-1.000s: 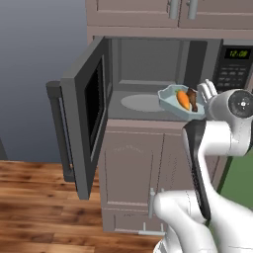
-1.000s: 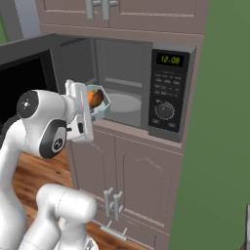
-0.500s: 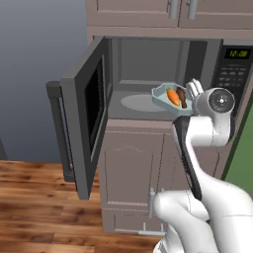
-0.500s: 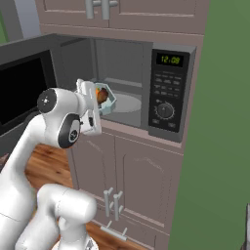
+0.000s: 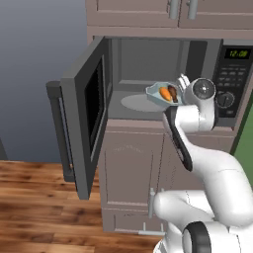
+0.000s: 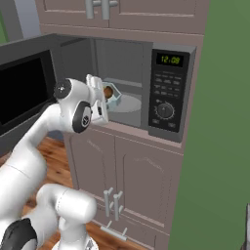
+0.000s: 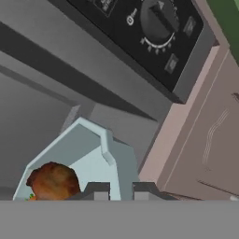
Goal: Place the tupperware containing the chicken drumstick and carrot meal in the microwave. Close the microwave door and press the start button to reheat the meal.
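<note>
Pale blue-grey tupperware (image 5: 163, 94) sits pinched at its rim by the gripper (image 7: 121, 190).

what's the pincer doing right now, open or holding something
Pincer: shut on the rim of the tupperware, which carries the chicken drumstick and carrot, at the mouth of the open microwave.

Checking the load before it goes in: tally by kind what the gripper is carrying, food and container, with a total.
Tupperware: 1
Chicken drumstick: 1
Carrot: 1
Total: 3, all held by the gripper at the open microwave.
</note>
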You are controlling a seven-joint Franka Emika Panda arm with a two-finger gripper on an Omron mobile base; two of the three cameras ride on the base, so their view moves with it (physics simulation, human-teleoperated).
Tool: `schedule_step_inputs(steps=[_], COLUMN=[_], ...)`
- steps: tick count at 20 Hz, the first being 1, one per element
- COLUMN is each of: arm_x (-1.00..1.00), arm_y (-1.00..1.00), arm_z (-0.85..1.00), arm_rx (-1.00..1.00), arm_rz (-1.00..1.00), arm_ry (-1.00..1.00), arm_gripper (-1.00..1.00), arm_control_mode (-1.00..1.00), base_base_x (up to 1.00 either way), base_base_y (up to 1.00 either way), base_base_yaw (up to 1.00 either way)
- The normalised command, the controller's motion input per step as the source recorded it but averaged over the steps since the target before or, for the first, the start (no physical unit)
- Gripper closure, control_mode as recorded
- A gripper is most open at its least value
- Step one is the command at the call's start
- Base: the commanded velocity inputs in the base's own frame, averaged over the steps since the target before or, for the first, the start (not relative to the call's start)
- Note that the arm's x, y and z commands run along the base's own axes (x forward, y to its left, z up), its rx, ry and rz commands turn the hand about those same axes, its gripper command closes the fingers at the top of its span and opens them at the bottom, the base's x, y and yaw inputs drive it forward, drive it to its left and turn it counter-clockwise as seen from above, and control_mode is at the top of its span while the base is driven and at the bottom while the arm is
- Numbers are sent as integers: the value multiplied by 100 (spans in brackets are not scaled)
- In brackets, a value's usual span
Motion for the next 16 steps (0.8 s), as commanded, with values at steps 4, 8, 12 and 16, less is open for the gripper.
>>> schedule_step_inputs(steps=[4,8,12,16], arm_x=[56,39,31,29], arm_y=[0,-8,-15,-15], arm_z=[-16,-28,-35,-38], arm_rx=[0,0,0,0], arm_rz=[0,0,0,0], arm_ry=[9,2,0,0], arm_gripper=[100,100,100,100], arm_control_mode=[-100,-100,-100,-100], base_base_x=[0,0,0,0], base_base_y=[0,0,0,0], base_base_yaw=[0,0,0,0])
